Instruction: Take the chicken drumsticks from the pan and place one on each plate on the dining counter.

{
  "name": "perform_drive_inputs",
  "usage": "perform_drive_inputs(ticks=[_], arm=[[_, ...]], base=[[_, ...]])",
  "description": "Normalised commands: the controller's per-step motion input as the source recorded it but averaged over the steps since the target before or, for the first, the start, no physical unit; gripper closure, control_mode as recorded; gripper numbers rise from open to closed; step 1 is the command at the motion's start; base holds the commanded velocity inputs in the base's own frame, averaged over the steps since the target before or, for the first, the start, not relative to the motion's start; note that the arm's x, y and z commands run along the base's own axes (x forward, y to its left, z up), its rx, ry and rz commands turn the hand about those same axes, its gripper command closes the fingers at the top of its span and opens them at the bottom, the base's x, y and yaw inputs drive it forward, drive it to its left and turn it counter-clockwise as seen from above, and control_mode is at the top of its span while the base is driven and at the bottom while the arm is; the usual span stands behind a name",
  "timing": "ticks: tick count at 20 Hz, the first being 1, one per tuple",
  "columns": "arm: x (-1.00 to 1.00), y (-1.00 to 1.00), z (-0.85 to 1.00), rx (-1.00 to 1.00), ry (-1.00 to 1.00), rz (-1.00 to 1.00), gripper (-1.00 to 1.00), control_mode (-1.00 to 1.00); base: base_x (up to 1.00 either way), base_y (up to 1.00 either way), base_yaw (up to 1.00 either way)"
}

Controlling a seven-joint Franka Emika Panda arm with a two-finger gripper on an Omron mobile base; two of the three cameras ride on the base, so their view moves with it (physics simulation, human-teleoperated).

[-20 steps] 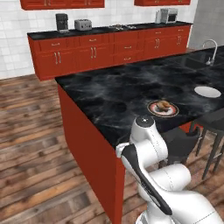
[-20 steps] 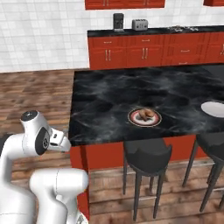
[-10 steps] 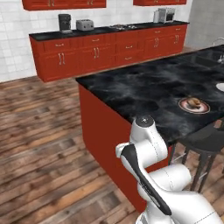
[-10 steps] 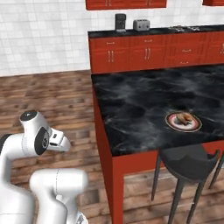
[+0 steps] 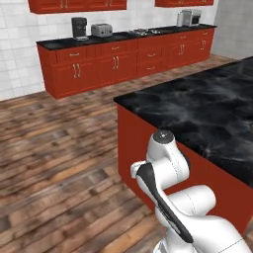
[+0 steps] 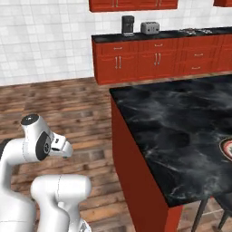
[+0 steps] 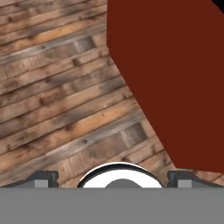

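Note:
The dining counter [image 5: 207,113] is the black marble slab with a red side panel, at the right of both base views [image 6: 181,131]. The rim of the dark-rimmed plate [image 6: 227,148] with its red-gold band is cut off by the right edge of the right base view, and what lies on it is hidden. The pan, the chicken drumsticks and the white plate are out of view. My arm is folded close to the base. In the hand view my gripper [image 7: 113,178] points down at the wooden floor beside the counter's red side, open, its fingertips [image 7: 42,177] wide apart with nothing between them.
Black-topped counters with red cabinets [image 5: 113,62] line the back wall, carrying a coffee machine [image 5: 78,27] and a toaster [image 5: 101,30]. Wooden floor [image 5: 54,148] spreads to the left of the dining counter. A dark stool leg [image 6: 201,214] shows under the counter's edge.
The whole scene has slid right in both base views, so the base has driven. The plate has left the left base view and reached the right view's edge. The arm's pose is unchanged.

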Motion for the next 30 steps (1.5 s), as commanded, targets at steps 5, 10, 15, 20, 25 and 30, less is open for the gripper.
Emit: perform_drive_inputs(ticks=[5, 10, 15, 20, 25, 30], arm=[[0.00, 0.00, 0.00, 0.00, 0.00, 0.00, -1.00, 1.00], [0.00, 0.00, 0.00, 0.00, 0.00, 0.00, -1.00, 1.00], [0.00, 0.00, 0.00, 0.00, 0.00, 0.00, -1.00, 1.00], [0.00, 0.00, 0.00, 0.00, 0.00, 0.00, -1.00, 1.00], [0.00, 0.00, 0.00, 0.00, 0.00, 0.00, -1.00, 1.00], [0.00, 0.00, 0.00, 0.00, 0.00, 0.00, -1.00, 1.00]], base=[[0.84, 0.88, -0.10], [0.90, 0.80, -0.14], [0.93, 0.72, -0.21], [0.96, 0.66, -0.26], [1.00, 0.56, -0.33], [1.00, 0.54, -0.37]])
